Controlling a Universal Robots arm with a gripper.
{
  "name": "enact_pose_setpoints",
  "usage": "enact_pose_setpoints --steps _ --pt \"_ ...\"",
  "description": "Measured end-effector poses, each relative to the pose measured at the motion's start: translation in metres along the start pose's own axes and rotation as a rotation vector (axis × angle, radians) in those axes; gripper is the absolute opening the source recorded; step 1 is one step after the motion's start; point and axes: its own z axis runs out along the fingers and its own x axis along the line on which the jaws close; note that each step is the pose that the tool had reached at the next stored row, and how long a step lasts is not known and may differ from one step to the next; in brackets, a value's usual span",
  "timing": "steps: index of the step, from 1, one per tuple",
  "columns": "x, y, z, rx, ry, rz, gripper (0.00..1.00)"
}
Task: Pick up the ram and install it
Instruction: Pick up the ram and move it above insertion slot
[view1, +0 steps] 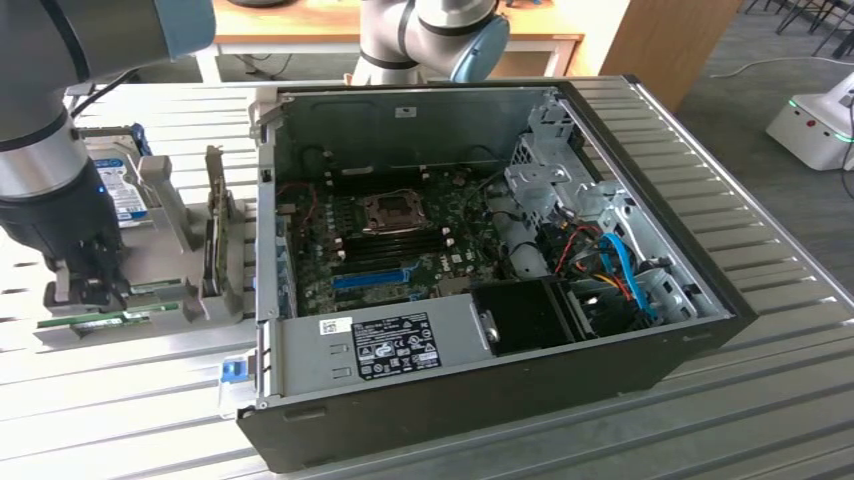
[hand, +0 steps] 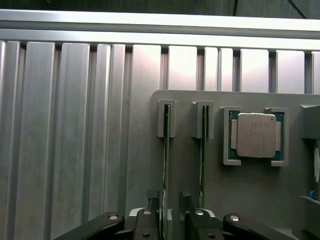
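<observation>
The black gripper (hand: 168, 197) stands wide astride the thin green ram stick (hand: 166, 145), on edge in the grey plastic holder (hand: 250, 200) at the exterior view's left. I'd close square and centred, clear of the neighbouring green stick (hand: 203, 150).

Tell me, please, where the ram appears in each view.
Exterior view: ram at the exterior view's left, on edge in the holder, just below the gripper.
Wrist view: ram edge-on, nearest the holder's edge, between the fingertips of the open gripper.
Shared landmark: the grey holder.
</observation>
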Motion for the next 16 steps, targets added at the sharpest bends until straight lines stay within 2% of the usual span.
enact_pose_setpoints --steps 16 --pt "0.001 -0.0006 0.0104 0.0 0.0 0.0 0.3"
